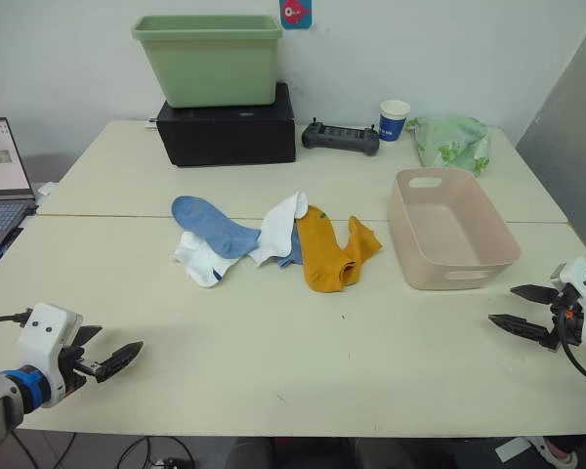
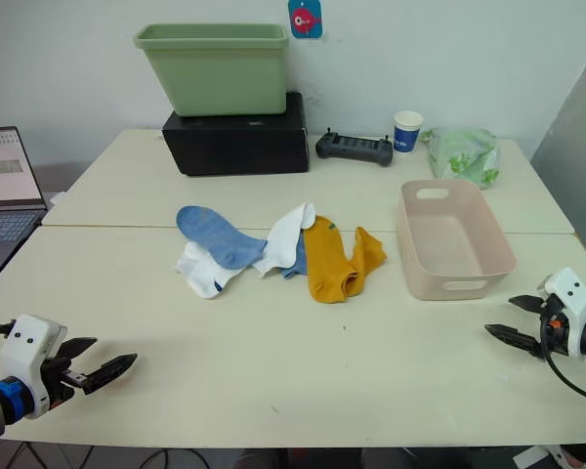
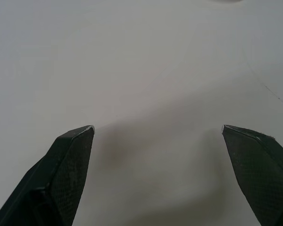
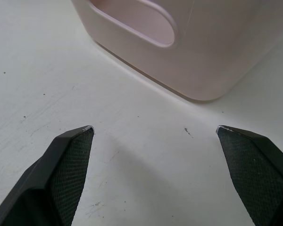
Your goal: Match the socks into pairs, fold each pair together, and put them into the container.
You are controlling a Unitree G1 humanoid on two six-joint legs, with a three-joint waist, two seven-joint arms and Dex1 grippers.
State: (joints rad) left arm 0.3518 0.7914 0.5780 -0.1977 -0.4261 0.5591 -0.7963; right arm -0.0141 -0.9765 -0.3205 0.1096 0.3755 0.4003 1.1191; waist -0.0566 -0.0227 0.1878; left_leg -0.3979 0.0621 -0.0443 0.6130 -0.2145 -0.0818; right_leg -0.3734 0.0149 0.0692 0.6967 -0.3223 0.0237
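Six socks lie in a messy heap in the middle of the cream table [image 1: 273, 381]. One blue sock [image 1: 213, 226] rests on top of a white sock [image 1: 199, 259]. Another white sock [image 1: 281, 228] leans over a second blue sock [image 1: 293, 254], which just peeks out. Two yellow socks [image 1: 332, 252] lie bunched together on the right side of the heap, touching the white one.

Near the yellow socks, on their right, sits the pink tub [image 1: 474, 277]. It has nothing in it. From the right wrist camera, its near wall with the handle hole [image 4: 146, 23] is close in front of the fingers.

Both grippers hang low over the near part of the table, well apart from the socks. The left gripper [image 1: 112, 354] has its two black fingers spread, holding nothing. The right gripper [image 1: 511, 306] is near the front corner of the tub, its fingers spread wide too, with only bare table between them.
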